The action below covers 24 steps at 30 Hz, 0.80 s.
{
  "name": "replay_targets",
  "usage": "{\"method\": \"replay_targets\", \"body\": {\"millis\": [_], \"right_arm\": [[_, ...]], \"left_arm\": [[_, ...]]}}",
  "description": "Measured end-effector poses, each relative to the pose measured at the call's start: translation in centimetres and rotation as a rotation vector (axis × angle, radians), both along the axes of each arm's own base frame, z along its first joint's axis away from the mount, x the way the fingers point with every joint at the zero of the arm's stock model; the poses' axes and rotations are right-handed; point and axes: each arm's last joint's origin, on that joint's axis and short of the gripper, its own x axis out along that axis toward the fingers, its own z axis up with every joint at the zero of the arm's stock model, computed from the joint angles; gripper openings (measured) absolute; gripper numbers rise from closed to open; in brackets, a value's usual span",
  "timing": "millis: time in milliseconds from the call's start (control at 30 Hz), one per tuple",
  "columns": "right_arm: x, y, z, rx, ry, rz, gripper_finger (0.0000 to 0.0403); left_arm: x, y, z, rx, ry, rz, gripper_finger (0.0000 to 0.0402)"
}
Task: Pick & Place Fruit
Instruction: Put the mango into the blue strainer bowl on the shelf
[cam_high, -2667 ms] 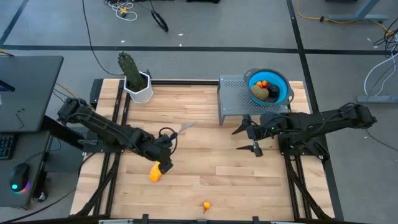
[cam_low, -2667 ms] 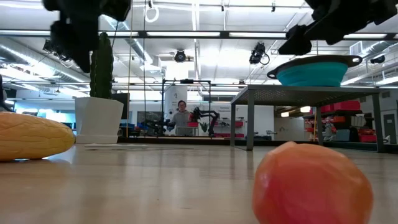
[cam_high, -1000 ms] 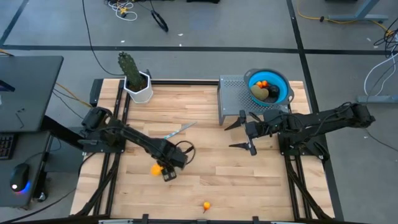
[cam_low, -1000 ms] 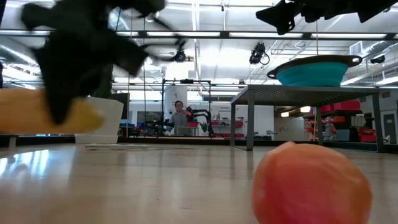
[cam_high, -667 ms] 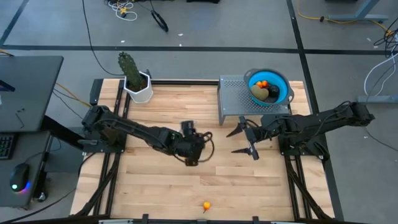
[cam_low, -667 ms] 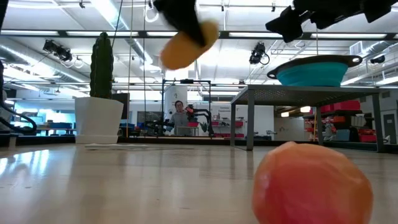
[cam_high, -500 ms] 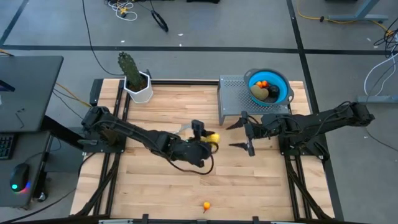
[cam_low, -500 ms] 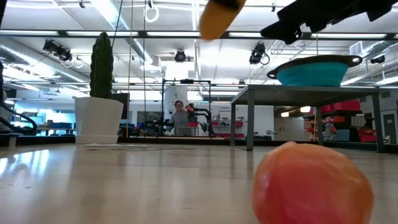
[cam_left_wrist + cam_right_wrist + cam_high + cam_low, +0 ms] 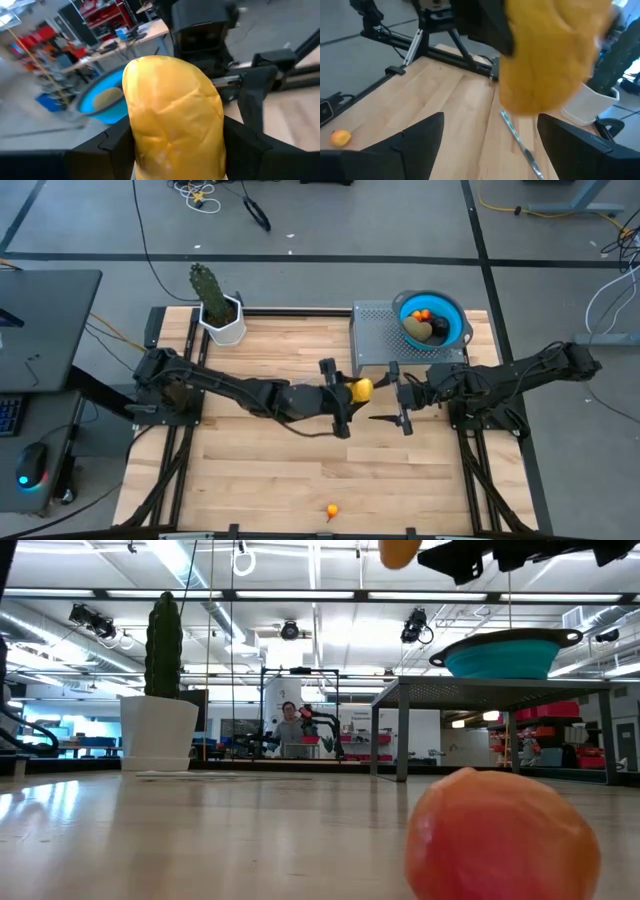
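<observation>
My left gripper (image 9: 350,393) is shut on the yellow oblong fruit (image 9: 362,389), high above the middle of the table; the fruit shows at the top of the low view (image 9: 400,550). My right gripper (image 9: 385,393) is open just to the fruit's right, with one finger on either side of its line and touching nothing; the fruit (image 9: 550,55) shows at the upper right of its wrist view. A blue bowl (image 9: 452,330) on a grey perforated stand (image 9: 372,340) holds orange, olive-green and dark fruits. One tiny orange fruit (image 9: 331,509) lies near the table's near edge. My left gripper pinches the yellow fruit between its two fingers (image 9: 112,147), one on each long side (image 9: 145,150). The fingers come level from the table's left. The fruit's free end (image 9: 170,80) sticks out past the fingertips toward the right gripper. It is lifted clear of the table.
A green cactus in a white pot (image 9: 222,320) stands at the far left corner. A silver-bladed knife (image 9: 520,145) lies on the wood below the arms. The orange fruit (image 9: 500,835) sits close before the low camera. A person sits far off in the room (image 9: 291,725).
My left gripper has carried the yellow fruit from low over the table's near left up and toward the right edge, stretching out until the fruit is right before the right gripper. The right gripper has stayed open, near the stand.
</observation>
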Motion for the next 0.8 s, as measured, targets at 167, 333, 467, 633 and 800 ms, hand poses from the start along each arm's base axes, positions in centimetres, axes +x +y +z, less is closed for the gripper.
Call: {"method": "replay_targets", "body": {"millis": [167,333,467,633,800], "right_arm": [[-0.1,0.0,-0.4,-0.008,0.036,-0.005,0.0332],[-0.1,-0.1,-0.4,-0.012,0.036,-0.030,0.0332],[0.0,-0.1,-0.2,-0.009,0.020,-0.046,0.0332],[0.0,-0.2,-0.1,0.009,0.013,-0.058,0.0332],[0.0,-0.2,-0.1,0.011,0.011,-0.062,0.0332]], "left_arm": [[0.3,1.4,-1.7,-0.080,-0.101,-0.018,0.0237],[0.1,1.6,-3.2,-0.110,-0.233,-0.065,0.0235],[-0.4,1.7,-4.0,-0.123,-0.331,-0.079,0.0239],[-0.8,1.7,-4.6,-0.136,-0.388,-0.100,0.0234],[-0.8,1.5,-4.6,-0.145,-0.393,-0.151,0.0232]]}}
